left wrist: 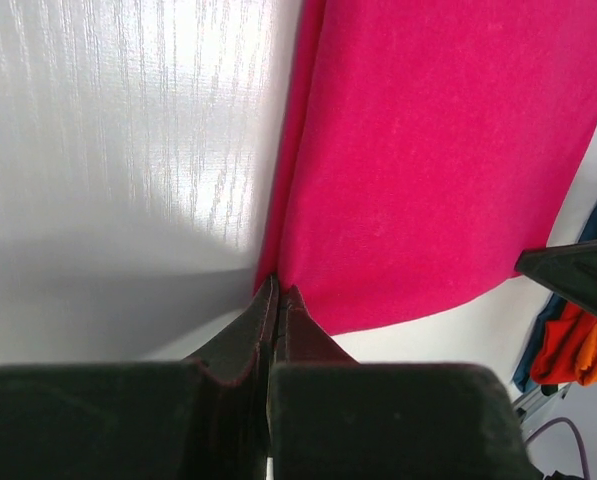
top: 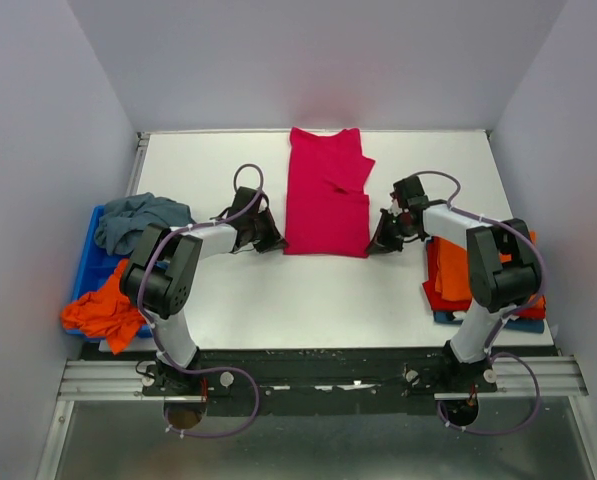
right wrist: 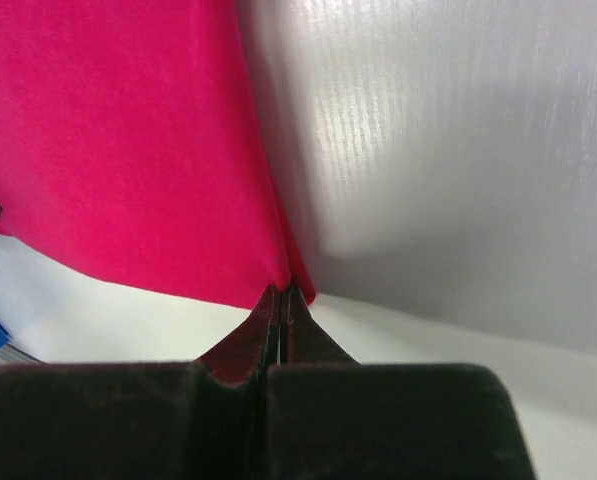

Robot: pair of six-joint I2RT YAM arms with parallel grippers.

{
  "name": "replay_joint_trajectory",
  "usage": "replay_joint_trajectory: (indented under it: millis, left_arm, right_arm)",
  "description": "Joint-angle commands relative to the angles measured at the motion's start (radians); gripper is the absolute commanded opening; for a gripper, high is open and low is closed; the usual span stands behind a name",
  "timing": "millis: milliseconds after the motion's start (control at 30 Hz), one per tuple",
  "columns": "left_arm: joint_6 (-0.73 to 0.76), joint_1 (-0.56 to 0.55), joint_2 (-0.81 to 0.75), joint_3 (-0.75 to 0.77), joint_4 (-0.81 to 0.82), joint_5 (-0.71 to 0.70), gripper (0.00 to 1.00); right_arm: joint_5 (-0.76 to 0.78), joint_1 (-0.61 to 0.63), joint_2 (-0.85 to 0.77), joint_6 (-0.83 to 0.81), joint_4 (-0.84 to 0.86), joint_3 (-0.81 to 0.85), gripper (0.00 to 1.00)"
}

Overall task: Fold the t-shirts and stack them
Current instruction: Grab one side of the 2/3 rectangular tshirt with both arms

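Note:
A magenta t-shirt (top: 326, 195) lies flat in the middle of the white table, sides folded in to a long strip. My left gripper (top: 274, 238) is shut on its near left corner; in the left wrist view the gripper (left wrist: 278, 292) pinches the shirt (left wrist: 438, 150) at the hem. My right gripper (top: 382, 240) is shut on the near right corner; in the right wrist view the gripper (right wrist: 282, 292) pinches the shirt (right wrist: 118, 140) edge. A stack of folded orange and red shirts (top: 453, 272) lies at the right.
A blue bin (top: 93, 262) at the left edge holds a crumpled grey-blue shirt (top: 138, 218) and an orange shirt (top: 106, 305). The folded stack rests on a folded dark blue shirt (top: 518, 320). Grey walls enclose the table (top: 308, 300) on three sides.

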Motion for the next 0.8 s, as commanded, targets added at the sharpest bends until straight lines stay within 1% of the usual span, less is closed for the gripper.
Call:
replay_joint_trajectory:
  millis: [0, 67, 133, 167, 200, 233, 267, 333, 433, 500, 567, 600, 767]
  left_arm:
    - [0.043, -0.006, -0.007, -0.004, -0.083, -0.053, 0.00]
    - [0.051, -0.009, -0.027, -0.001, -0.102, -0.058, 0.00]
    - [0.057, -0.009, -0.051, -0.004, -0.119, -0.061, 0.00]
    - [0.060, -0.011, -0.063, -0.009, -0.124, -0.061, 0.00]
    - [0.061, -0.014, -0.077, -0.013, -0.126, -0.063, 0.04]
    - [0.066, -0.015, -0.093, -0.019, -0.124, -0.061, 0.09]
    - [0.067, -0.018, -0.106, -0.029, -0.118, -0.061, 0.18]
    - [0.063, -0.021, -0.123, -0.039, -0.115, -0.067, 0.29]
    - [0.055, -0.021, -0.123, -0.044, -0.116, -0.061, 0.38]
    - [0.044, -0.021, -0.122, -0.052, -0.110, -0.053, 0.39]
    - [0.034, -0.021, -0.128, -0.071, -0.089, -0.047, 0.45]
    - [0.032, -0.021, -0.128, -0.076, -0.081, -0.047, 0.45]
    - [0.025, -0.023, -0.091, -0.085, -0.057, -0.024, 0.46]
  right_arm:
    - [0.055, 0.002, 0.015, -0.006, -0.063, -0.026, 0.01]
    - [0.069, 0.002, -0.016, -0.016, -0.076, -0.033, 0.06]
    - [0.107, 0.002, -0.062, -0.019, -0.090, -0.040, 0.17]
    - [0.113, 0.002, -0.083, -0.025, -0.089, -0.046, 0.20]
    - [0.118, 0.002, -0.103, -0.034, -0.086, -0.048, 0.29]
    - [0.115, 0.002, -0.119, -0.036, -0.083, -0.051, 0.36]
    - [0.109, 0.002, -0.131, -0.039, -0.073, -0.059, 0.39]
    - [0.084, 0.002, -0.139, -0.040, -0.056, -0.063, 0.41]
    - [0.031, 0.008, -0.128, -0.040, -0.034, -0.069, 0.41]
    - [-0.023, 0.013, -0.114, -0.046, -0.012, -0.075, 0.41]
    - [-0.028, 0.019, -0.110, -0.040, -0.001, -0.083, 0.41]
    - [-0.028, 0.019, -0.103, -0.040, 0.005, -0.085, 0.41]
    - [-0.028, 0.022, -0.038, -0.028, 0.011, -0.077, 0.41]
